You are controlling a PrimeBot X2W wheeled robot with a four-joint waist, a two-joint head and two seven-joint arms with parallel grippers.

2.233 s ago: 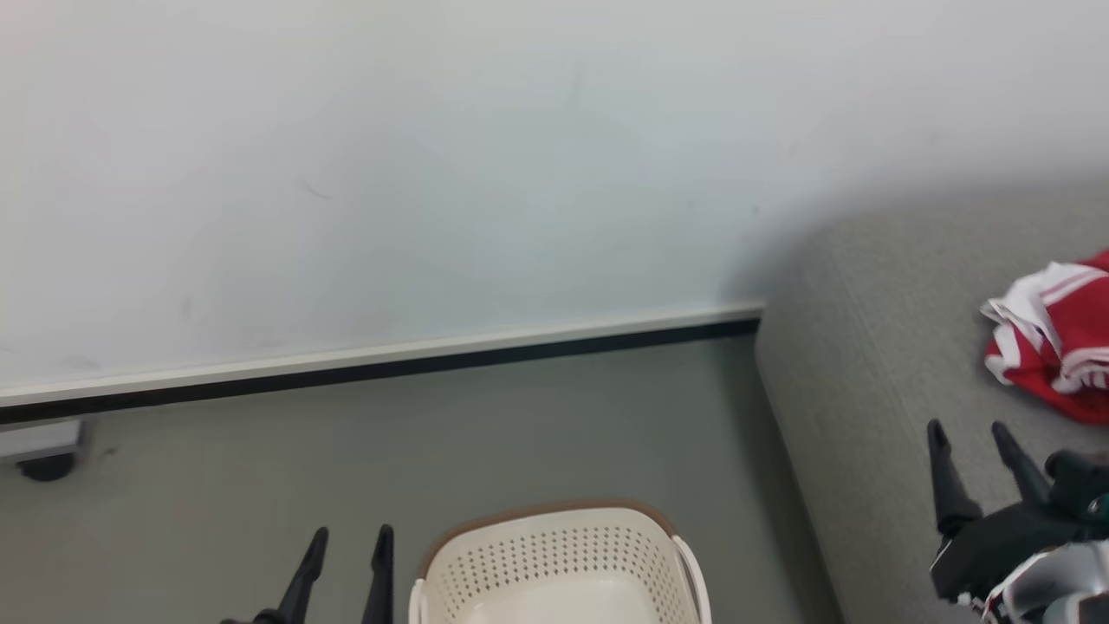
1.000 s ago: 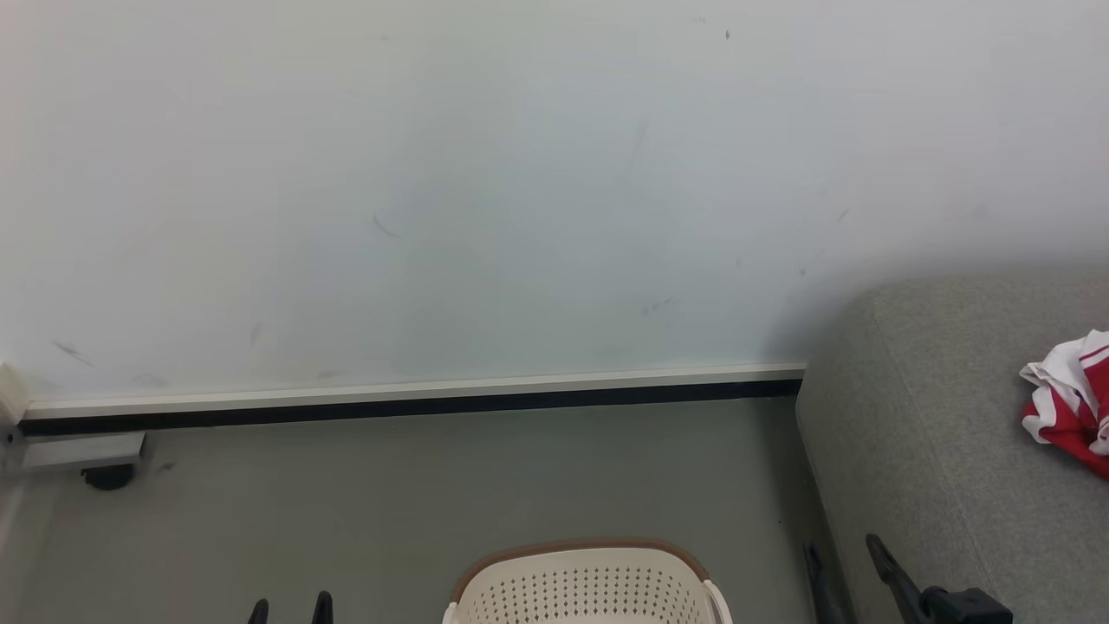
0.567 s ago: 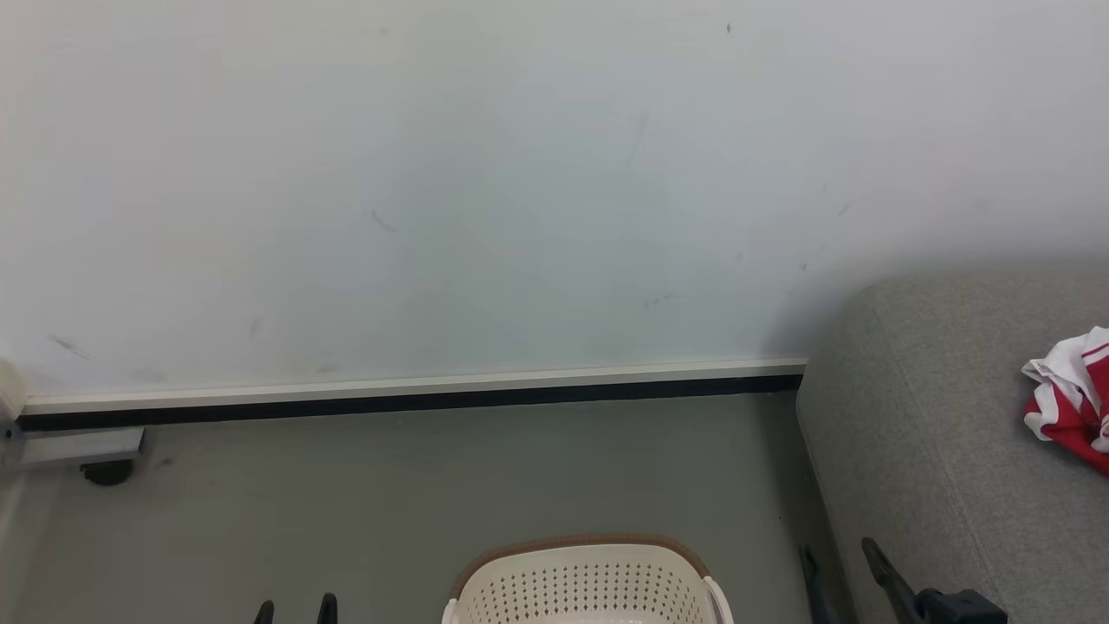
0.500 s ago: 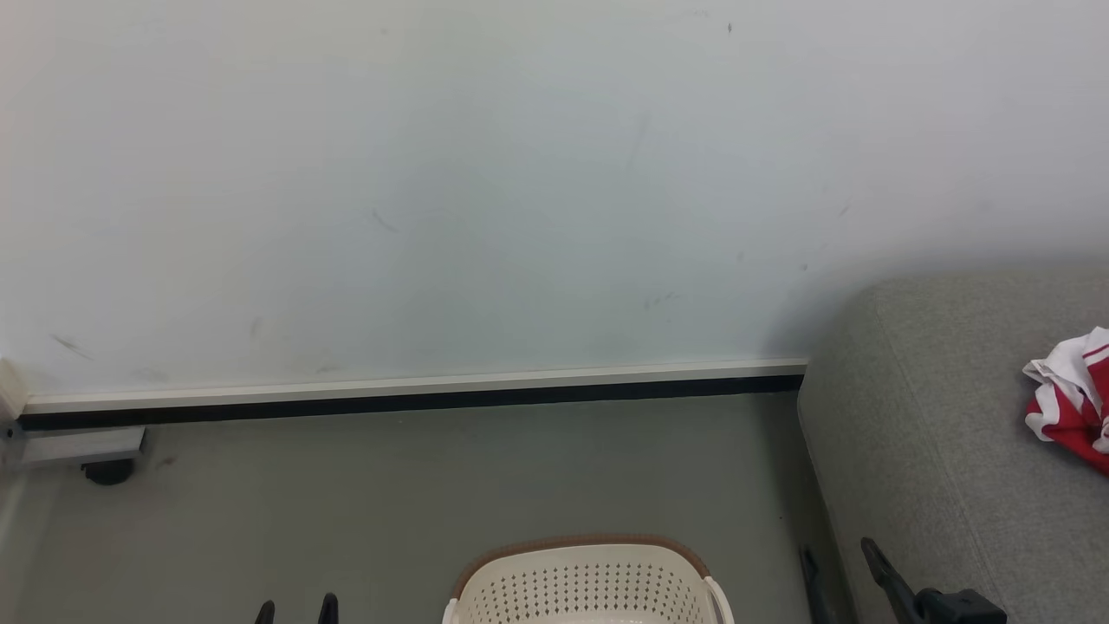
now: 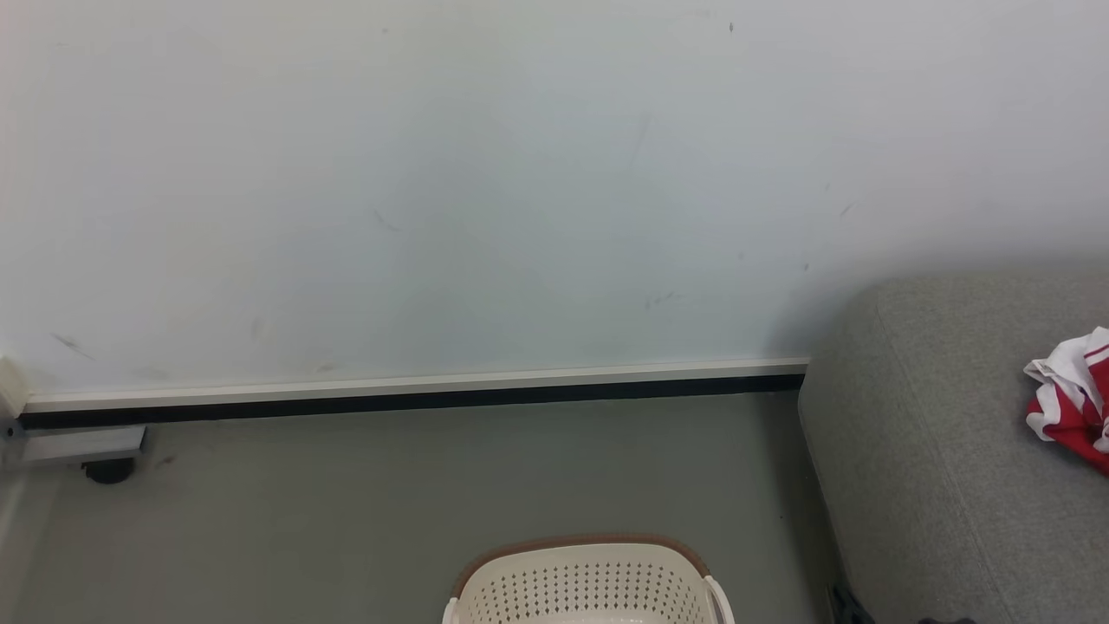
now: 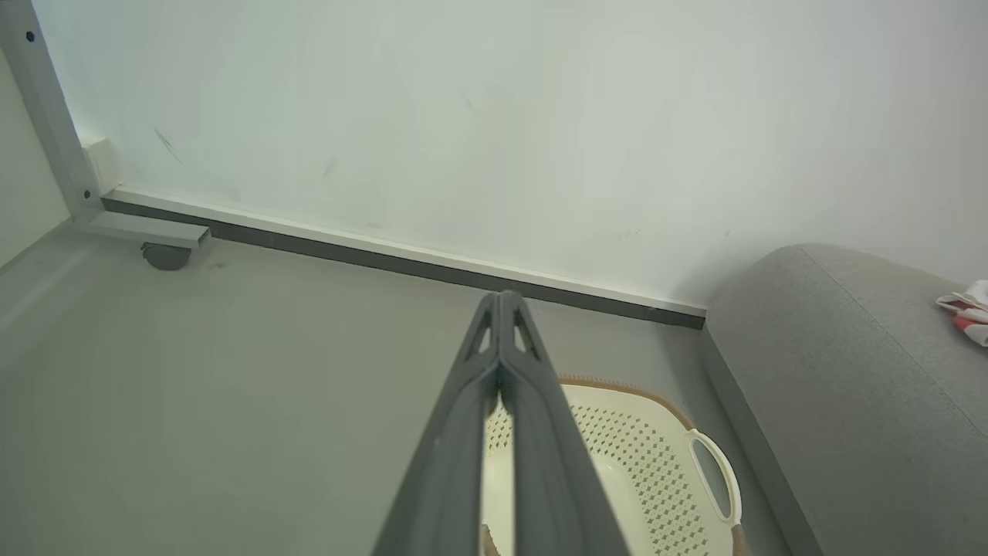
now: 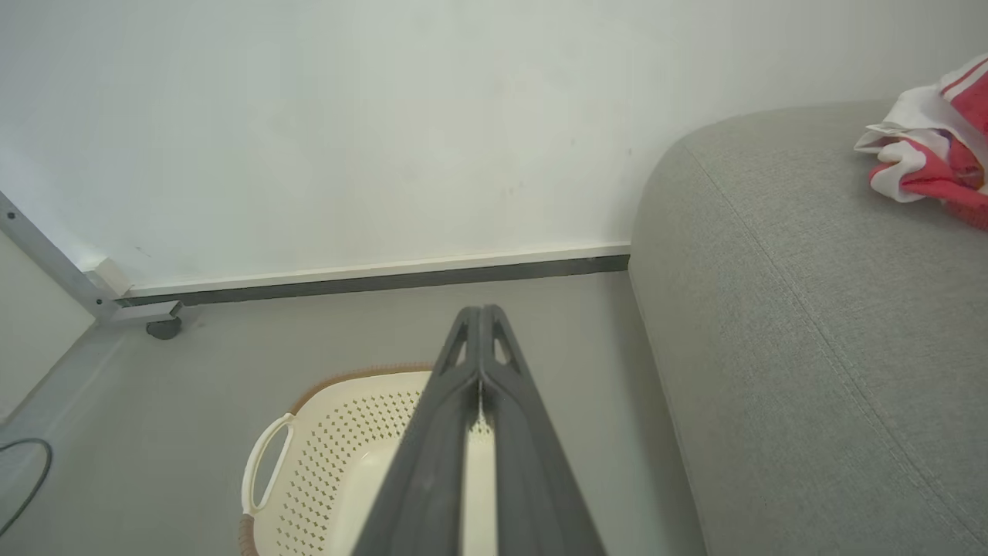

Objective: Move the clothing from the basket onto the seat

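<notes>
Both claws pinched together, empty: my left gripper (image 6: 502, 299) and right gripper (image 7: 480, 310) flank the basket (image 5: 589, 582); I see clothing (image 5: 1072, 400) lying on the seat (image 5: 936, 451).

Left end effector (image 6: 500, 296): fingers pressed together, nothing held. Right end effector (image 7: 480, 310): same, tips touching, empty.

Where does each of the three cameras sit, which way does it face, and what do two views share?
Head view: high on the robot, facing wall and floor; a tip of the right fingers at the bottom edge.
Left wrist view: on the left arm, looking along its shut left fingers over the basket.
Right wrist view: on the right arm, along its shut fingers toward basket and seat.
Shared: both wrist views show the clothing on the seat.
</notes>
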